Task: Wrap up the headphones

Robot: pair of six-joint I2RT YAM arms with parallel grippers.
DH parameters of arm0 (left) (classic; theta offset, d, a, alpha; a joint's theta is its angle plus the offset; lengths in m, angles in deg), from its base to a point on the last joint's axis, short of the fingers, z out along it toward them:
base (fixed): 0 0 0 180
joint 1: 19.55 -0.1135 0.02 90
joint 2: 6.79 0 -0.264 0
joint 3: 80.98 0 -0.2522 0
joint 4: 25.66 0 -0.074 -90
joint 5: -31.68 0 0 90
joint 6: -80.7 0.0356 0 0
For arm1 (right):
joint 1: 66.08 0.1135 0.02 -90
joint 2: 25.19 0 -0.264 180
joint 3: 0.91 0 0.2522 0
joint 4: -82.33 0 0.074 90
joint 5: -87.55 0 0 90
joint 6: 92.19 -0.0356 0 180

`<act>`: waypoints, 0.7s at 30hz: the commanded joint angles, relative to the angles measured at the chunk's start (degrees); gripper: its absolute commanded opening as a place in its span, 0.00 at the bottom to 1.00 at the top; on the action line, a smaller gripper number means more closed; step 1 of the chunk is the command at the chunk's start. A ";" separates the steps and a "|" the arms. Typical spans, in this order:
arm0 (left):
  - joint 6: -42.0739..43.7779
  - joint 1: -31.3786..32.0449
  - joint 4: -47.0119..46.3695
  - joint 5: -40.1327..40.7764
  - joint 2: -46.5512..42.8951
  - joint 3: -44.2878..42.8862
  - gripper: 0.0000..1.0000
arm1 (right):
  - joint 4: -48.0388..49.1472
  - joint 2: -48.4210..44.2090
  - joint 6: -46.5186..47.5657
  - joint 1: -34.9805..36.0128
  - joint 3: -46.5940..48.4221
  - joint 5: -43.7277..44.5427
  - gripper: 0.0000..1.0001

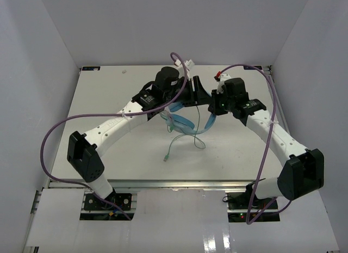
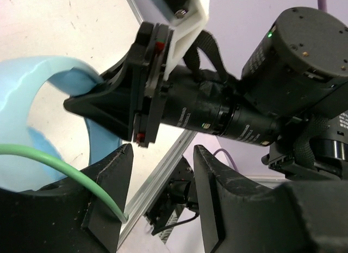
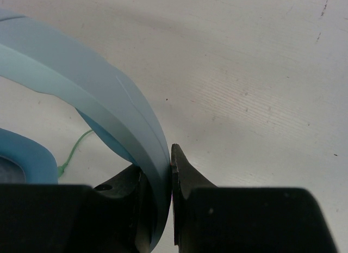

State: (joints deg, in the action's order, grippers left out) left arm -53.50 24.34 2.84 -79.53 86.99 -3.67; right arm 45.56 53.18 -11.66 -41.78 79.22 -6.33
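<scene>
The light blue headphones (image 1: 184, 124) are held just above the table's middle, between both grippers. My right gripper (image 1: 213, 108) is shut on the curved headband (image 3: 109, 100), pinched between its jaws (image 3: 157, 167). An ear cup pad (image 3: 24, 155) shows at the left of the right wrist view. My left gripper (image 1: 196, 92) is open (image 2: 163, 150); the thin green cable (image 2: 54, 165) lies across its left finger and is not pinched. The cable (image 1: 176, 141) hangs down to the table and ends in a small plug (image 1: 166, 159). The headband also shows in the left wrist view (image 2: 32, 100).
Thick purple arm cables (image 1: 54, 133) loop on both sides of the arms. White walls close in the white table (image 1: 109, 90) on three sides. The right arm's wrist body (image 2: 304, 57) is close in front of the left wrist camera.
</scene>
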 commanded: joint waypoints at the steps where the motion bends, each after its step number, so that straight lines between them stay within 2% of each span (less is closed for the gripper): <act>1: 1.78 1.34 4.17 -0.29 2.27 -6.77 0.60 | 3.76 0.46 -3.61 -0.22 3.42 -2.84 0.08; 5: 1.84 2.61 6.88 -0.28 4.44 -10.73 0.60 | 3.76 1.50 -4.28 -0.47 3.34 -2.03 0.08; 10: 1.21 4.67 7.33 0.30 4.84 -11.70 0.61 | 3.84 2.33 -5.30 -1.38 3.50 -2.13 0.08; 21: 1.71 9.96 7.41 3.80 3.01 -6.58 0.62 | 2.60 5.12 -6.91 -5.38 6.24 -6.58 0.08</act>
State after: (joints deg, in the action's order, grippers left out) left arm -52.62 32.91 9.57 -77.67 92.93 -12.16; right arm 45.39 58.49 -15.11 -46.02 80.74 -8.17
